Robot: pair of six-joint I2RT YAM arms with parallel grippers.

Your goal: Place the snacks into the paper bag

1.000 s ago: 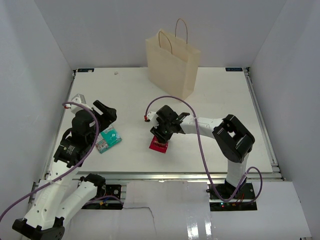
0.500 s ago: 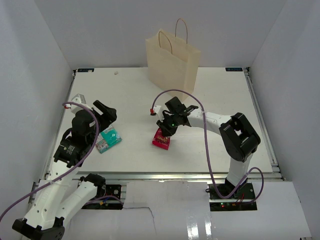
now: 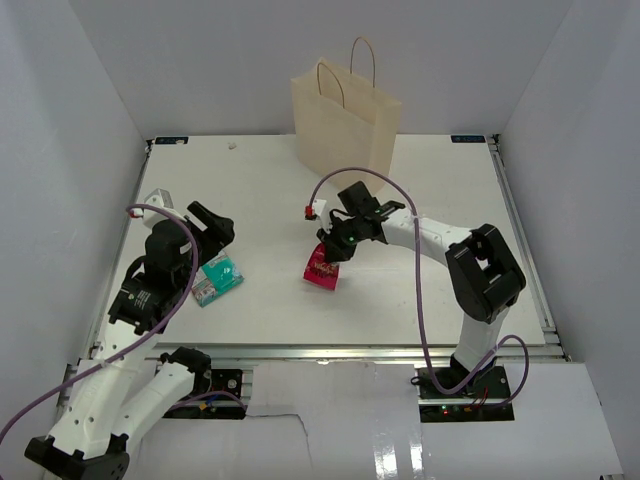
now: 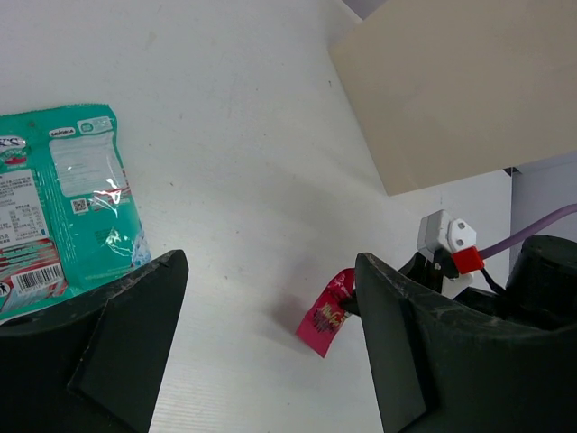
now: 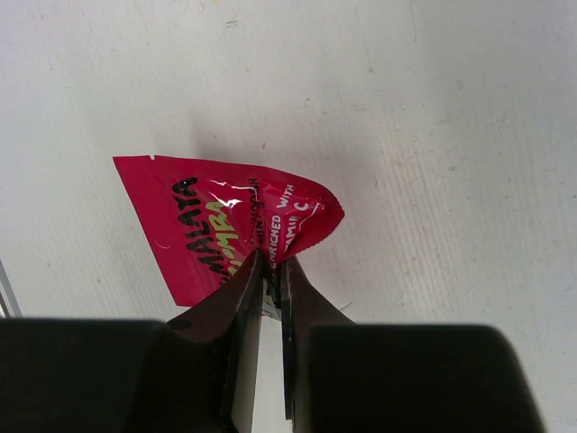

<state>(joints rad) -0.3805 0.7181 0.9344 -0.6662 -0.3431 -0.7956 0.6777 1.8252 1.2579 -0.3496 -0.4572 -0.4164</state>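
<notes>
Fingers of the right gripper [image 5: 270, 271] clamp tight on the crumpled edge of the red-pink sachet [image 5: 212, 230] over the middle of the table [image 3: 450, 200], well apart from the upright paper bag [image 3: 345, 125] at the far edge. Left gripper [image 4: 270, 289] (jaws spread wide, holding nothing) hovers near the teal-and-white pack [image 4: 63, 198].

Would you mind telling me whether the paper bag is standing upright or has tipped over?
Upright: the paper bag stands with its base flat on the table and its opening uppermost, sides rising straight.
</notes>
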